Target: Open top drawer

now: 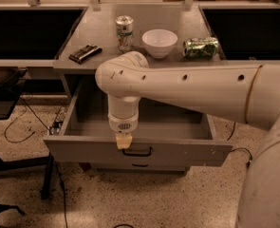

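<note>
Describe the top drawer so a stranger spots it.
Below the gray table, the top drawer is pulled out, its gray box open to view. The gripper hangs at its front edge, above the black handle. This drawer is wider than the lower drawer.

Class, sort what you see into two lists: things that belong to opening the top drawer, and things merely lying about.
Belong to the job: top drawer, pulled out; its black handle; gripper, at the drawer's front edge just above the handle.

Lying about, on the counter: upright can; white bowl; green can on its side; flat black object.
</note>
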Robot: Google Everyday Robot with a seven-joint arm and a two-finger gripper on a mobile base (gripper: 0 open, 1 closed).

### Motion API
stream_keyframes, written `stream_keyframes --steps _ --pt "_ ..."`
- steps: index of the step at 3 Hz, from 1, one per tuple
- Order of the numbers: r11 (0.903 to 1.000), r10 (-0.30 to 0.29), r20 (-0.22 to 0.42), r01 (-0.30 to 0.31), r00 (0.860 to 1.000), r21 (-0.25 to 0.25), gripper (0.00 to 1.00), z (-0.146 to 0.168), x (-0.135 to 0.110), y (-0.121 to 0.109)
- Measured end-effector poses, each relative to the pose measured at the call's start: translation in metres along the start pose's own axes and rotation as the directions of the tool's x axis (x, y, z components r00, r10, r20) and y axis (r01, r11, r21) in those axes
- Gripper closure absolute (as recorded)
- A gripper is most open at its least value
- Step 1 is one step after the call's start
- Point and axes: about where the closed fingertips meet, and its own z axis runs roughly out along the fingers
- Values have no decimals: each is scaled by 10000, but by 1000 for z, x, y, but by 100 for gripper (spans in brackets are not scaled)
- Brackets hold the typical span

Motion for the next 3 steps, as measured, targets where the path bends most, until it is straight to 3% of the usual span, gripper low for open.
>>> stream_keyframes --steps 2,3 --pt "9992 -219 -52 218 9997 -326 11 2 1 12" --pt "9992 -219 -52 218 9997 -326 0 2 0 12"
